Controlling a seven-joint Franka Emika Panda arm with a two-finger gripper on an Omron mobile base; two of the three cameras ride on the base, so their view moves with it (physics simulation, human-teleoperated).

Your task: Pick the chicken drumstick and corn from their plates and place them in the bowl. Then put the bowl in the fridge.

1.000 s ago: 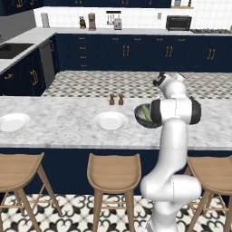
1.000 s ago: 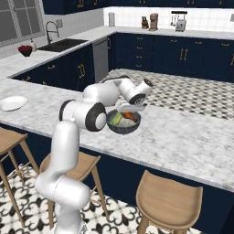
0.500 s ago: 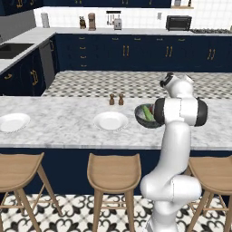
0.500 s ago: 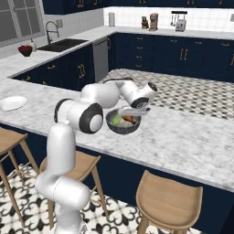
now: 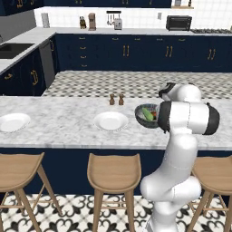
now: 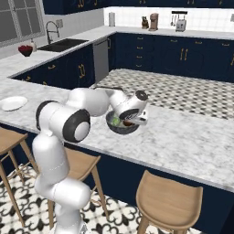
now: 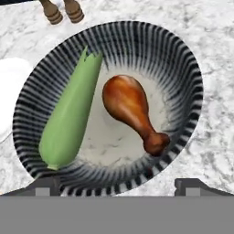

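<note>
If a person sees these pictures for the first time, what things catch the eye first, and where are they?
First comes the dark ribbed bowl on the marble counter, with the green corn and the brown chicken drumstick lying side by side in it. The open gripper hangs just above the bowl. Two white plates sit on the counter beside it.

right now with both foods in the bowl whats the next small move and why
Probably lower the open pincer onto the near rim of the bowl and close on it. The corn and chicken drumstick already lie inside, the pincer holds nothing, and the bowl rests on the counter, not yet in the fridge.
</note>
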